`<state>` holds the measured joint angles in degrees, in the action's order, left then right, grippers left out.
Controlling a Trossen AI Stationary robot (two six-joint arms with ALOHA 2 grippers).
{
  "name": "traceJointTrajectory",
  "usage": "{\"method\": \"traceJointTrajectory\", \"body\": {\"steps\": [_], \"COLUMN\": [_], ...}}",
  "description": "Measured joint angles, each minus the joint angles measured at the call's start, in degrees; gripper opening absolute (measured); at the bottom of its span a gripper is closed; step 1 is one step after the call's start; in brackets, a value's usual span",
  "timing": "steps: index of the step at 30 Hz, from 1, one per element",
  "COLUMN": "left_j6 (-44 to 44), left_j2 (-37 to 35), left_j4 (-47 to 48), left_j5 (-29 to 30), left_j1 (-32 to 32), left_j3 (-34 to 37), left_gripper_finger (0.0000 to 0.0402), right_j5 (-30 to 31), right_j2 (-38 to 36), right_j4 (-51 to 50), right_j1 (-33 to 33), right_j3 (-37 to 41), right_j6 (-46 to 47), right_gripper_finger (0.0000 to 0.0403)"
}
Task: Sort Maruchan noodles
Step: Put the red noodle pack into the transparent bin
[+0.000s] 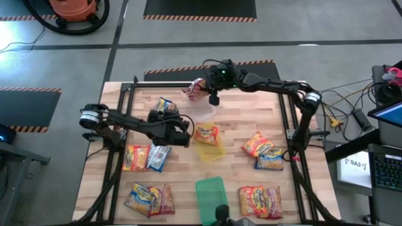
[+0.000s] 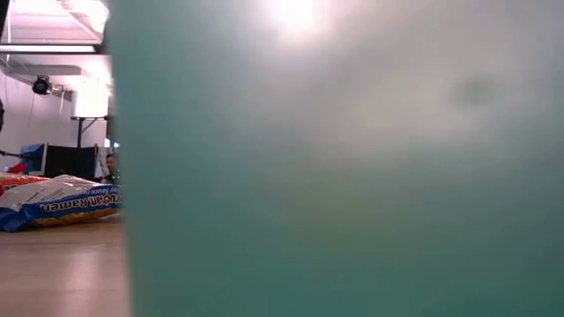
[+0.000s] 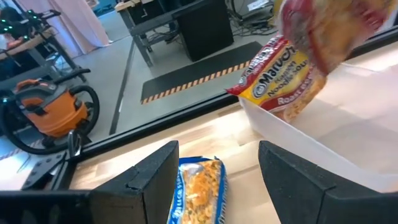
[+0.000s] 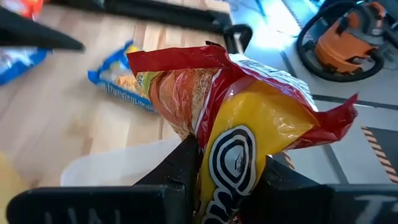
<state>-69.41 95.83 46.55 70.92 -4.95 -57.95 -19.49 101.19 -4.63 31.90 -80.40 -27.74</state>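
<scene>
A red packet (image 4: 242,134) is pinched in the right gripper (image 1: 212,95) and held over the clear tray (image 1: 202,113) near the desk's (image 1: 245,116) far edge. The left gripper (image 1: 182,129) is spread open with nothing in it, just beside a blue packet (image 3: 198,190). Other packets are scattered toward the near corners.

— What sits on the wooden table (image 1: 232,169) down the middle?

— Three trays in a line: a clear tray (image 1: 204,113) at the far end, a yellow tray (image 1: 211,151) touching it, then a green tray (image 1: 210,196) at the near edge (it fills most of the low view, blurred).

— And beyond the table?

— An orange shop vacuum (image 1: 74,9) with a black hose on the grey floor, black floor mats (image 1: 200,8) edged in striped tape, and a laptop (image 1: 386,113) with tangled cables (image 1: 342,107) off to one side.
</scene>
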Motion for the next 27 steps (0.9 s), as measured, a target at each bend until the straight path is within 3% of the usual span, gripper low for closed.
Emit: {"method": "traceJointTrajectory", "body": {"steps": [9, 19, 27], "left_j6": [-0.2, -0.2, -0.2], "left_j2": [-0.8, -3.2, -5.3], "left_j4": [1.4, 1.6, 1.6], "left_j5": [0.1, 1.4, 3.3], "left_j1": [-2.1, -2.5, -2.5], "left_j3": [0.0, 0.0, -0.1], "left_gripper_finger": [0.0205, 0.0205, 0.0205], "right_j5": [0.0, 3.0, 4.4], "right_j2": [7.3, 9.9, 10.5], "right_j4": [-11.0, -11.6, -12.6], "right_j1": [0.0, 0.0, 0.0], "right_j3": [-6.9, -7.6, -7.6], "right_j6": [-5.3, -12.4, -12.7], "right_gripper_finger": [0.0072, 0.0072, 0.0072]}}
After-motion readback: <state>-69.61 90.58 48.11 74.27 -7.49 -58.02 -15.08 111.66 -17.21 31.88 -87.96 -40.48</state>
